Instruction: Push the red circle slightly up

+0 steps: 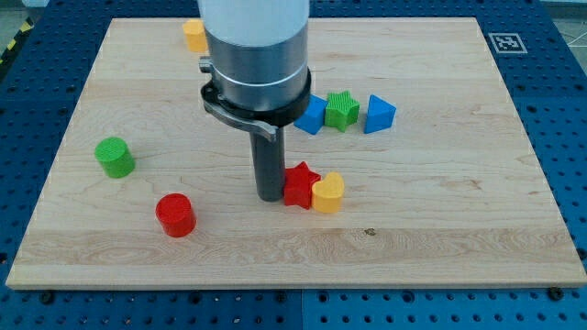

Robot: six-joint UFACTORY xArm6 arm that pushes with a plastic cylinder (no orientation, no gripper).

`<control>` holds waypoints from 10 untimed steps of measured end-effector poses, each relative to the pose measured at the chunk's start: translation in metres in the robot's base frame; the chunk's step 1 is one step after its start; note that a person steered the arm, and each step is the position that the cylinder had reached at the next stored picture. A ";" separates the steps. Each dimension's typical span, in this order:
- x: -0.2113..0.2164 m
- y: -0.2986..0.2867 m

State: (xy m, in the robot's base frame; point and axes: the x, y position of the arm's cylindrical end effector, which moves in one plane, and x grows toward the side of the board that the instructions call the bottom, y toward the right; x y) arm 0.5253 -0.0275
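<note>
Tip beside one red star, one red circle apart

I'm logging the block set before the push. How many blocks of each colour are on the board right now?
Red: 2, the red circle and the red star
Yellow: 2, the yellow block by the star and the yellow block at the view's top
Green: 2, the green cylinder and the green star
Blue: 2, the blue block and the blue triangle
Total: 8
</note>
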 end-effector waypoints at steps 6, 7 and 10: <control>0.003 -0.145; 0.014 -0.162; 0.063 -0.120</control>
State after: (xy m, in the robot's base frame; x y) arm 0.5887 -0.1476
